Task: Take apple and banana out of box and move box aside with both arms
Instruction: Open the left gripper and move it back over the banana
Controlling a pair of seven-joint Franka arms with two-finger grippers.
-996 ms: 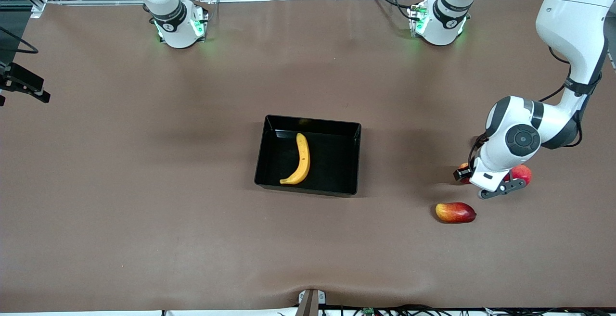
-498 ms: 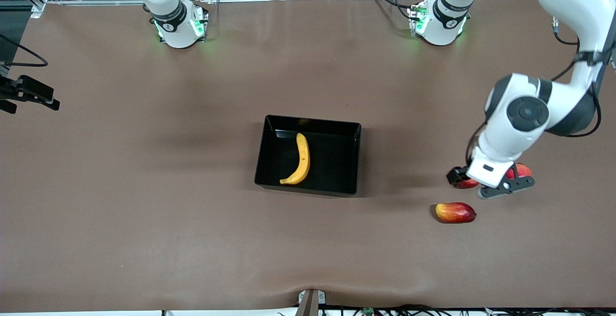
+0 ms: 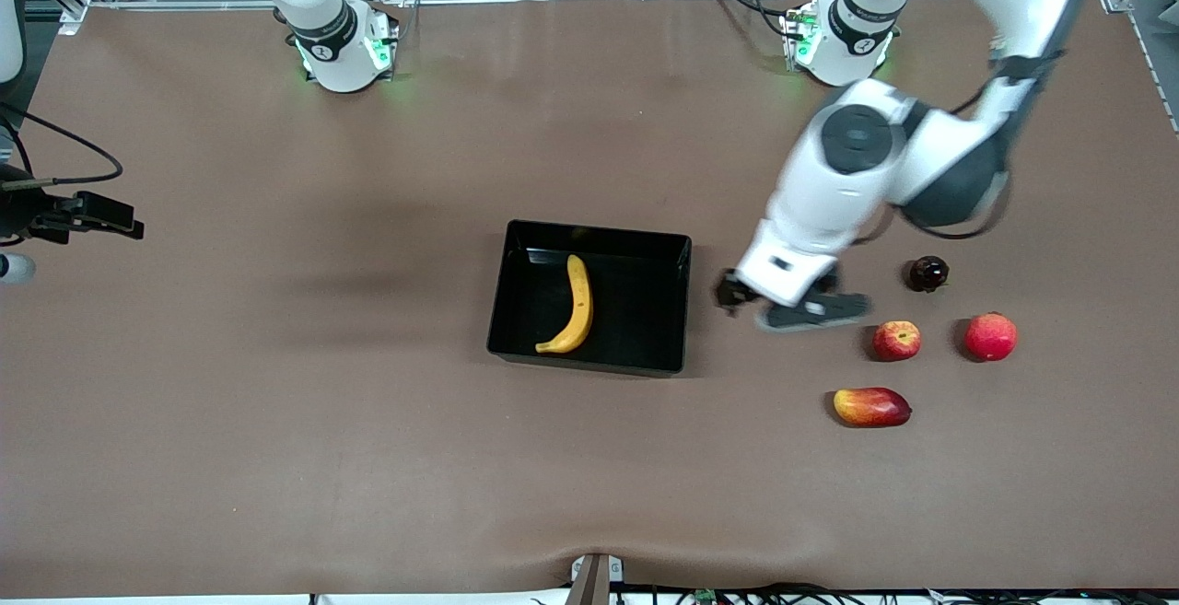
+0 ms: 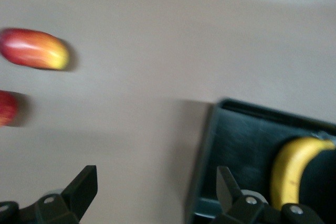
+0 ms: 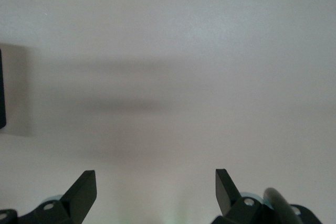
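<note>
Your left gripper (image 3: 790,303) is up over bare desk (image 3: 276,421), just off the box's wall at the left arm's end. Its fingers (image 4: 81,190) are spread wide and hold nothing, touch nothing.

Your right gripper (image 5: 155,190) is coming down over bare desk at the right arm's end, fingers parted wide, empty too.

The box (image 3: 677,310) sits mid-desk, long side running 9-to-3 in the front view. The banana (image 3: 576,306) lies inside it, nearer the right arm's end of the tray, long axis roughly 12-to-6, lower tip hooking toward 7.

The apple (image 3: 896,341) rests on the desk, at about 4 o'clock from the left gripper, apart from the fingers. The plain red fruit (image 3: 990,336) is beside the apple at 3 o'clock, the mango (image 3: 871,406) is nearer the front camera than the apple with its long axis 9-to-3, and a small dark round fruit (image 3: 928,273) sits at about 1 o'clock from the apple.

In the left wrist view you see the box corner with the banana, plus the mango and an edge of the apple, all apart from the fingers.
</note>
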